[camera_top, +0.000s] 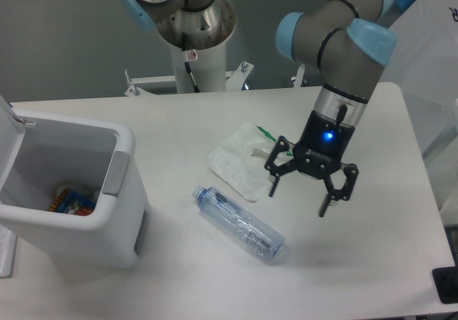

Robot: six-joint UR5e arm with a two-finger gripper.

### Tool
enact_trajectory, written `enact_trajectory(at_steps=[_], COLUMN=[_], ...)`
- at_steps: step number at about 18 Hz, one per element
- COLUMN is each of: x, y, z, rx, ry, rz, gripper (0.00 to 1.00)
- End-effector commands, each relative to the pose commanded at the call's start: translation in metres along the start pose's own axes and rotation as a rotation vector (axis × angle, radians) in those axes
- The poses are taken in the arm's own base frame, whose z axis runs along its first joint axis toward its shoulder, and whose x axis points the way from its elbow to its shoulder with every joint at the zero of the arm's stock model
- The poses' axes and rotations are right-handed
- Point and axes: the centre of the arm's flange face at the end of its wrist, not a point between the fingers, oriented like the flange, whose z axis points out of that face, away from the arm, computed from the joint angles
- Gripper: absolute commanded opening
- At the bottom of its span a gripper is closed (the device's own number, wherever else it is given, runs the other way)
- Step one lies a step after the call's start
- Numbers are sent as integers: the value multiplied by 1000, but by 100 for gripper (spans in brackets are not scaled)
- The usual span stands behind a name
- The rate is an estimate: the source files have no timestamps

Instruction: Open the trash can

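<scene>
The white trash can point(107, 223) stands at the left of the table with its lid point(8, 116) swung up at the far left edge. Its inside shows, with a colourful packet point(70, 200) at the bottom. A grey push tab point(117, 173) sits on the right rim. My gripper point(299, 200) hangs open and empty well to the right of the bin, past a clear bottle, above the table's middle right.
A clear plastic bottle point(240, 224) lies on its side in front of the middle of the table. A crumpled clear bag with a green strip point(242, 161) lies just behind it. The robot base point(193, 41) stands at the back.
</scene>
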Motion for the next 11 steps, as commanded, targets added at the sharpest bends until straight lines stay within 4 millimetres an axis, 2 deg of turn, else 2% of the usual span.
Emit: enact_trajectory(at_steps=[4,8,11], x=[14,8,5], y=[-5,-18,-27], z=[16,22,23], rx=[-240,-413,-455], ry=[-48,20,64], rz=[193,213,242], gripper=[100,100,100])
